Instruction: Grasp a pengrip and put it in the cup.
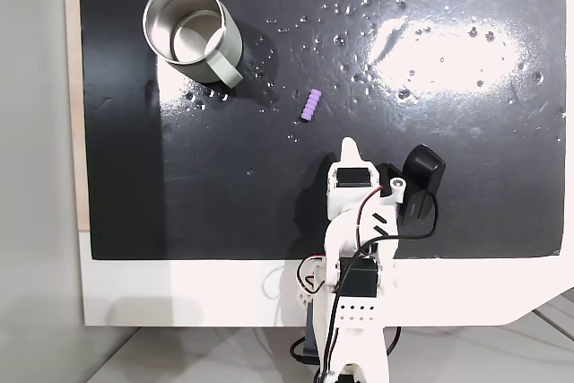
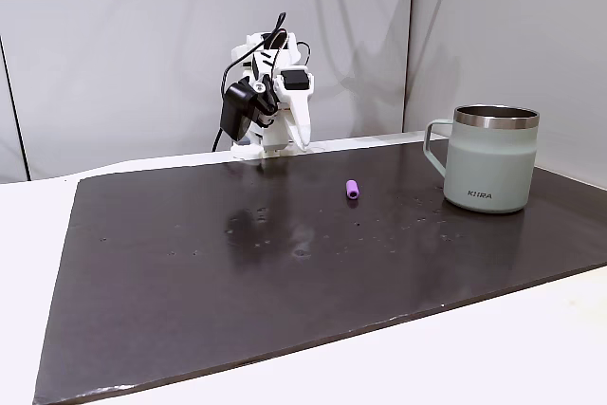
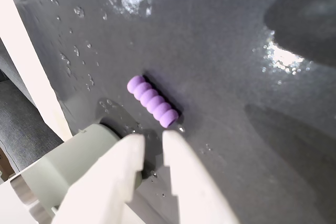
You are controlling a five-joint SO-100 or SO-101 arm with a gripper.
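The light-purple ribbed pengrip (image 1: 309, 106) lies on the black mat (image 1: 466, 186), right of and below the cup (image 1: 191, 33) in a fixed view. The cup stands upright, steel inside, pale grey-green wall, handle toward the pengrip. My gripper (image 1: 350, 144) hovers a little below and right of the pengrip, touching nothing. In a fixed view from the side, the gripper (image 2: 304, 143) points down at the mat's far edge, with the pengrip (image 2: 352, 188) in front and the cup (image 2: 493, 173) at the right. In the wrist view the pengrip (image 3: 153, 101) lies just beyond my fingertips (image 3: 153, 139), which stand almost together and empty; the cup (image 3: 68, 163) shows behind them.
Water droplets and glare patches speckle the mat (image 2: 285, 263). White table (image 1: 179, 293) borders the mat. The arm's base and cables (image 1: 354, 293) sit at the mat's near edge in a fixed view. A grey wall rises behind the arm.
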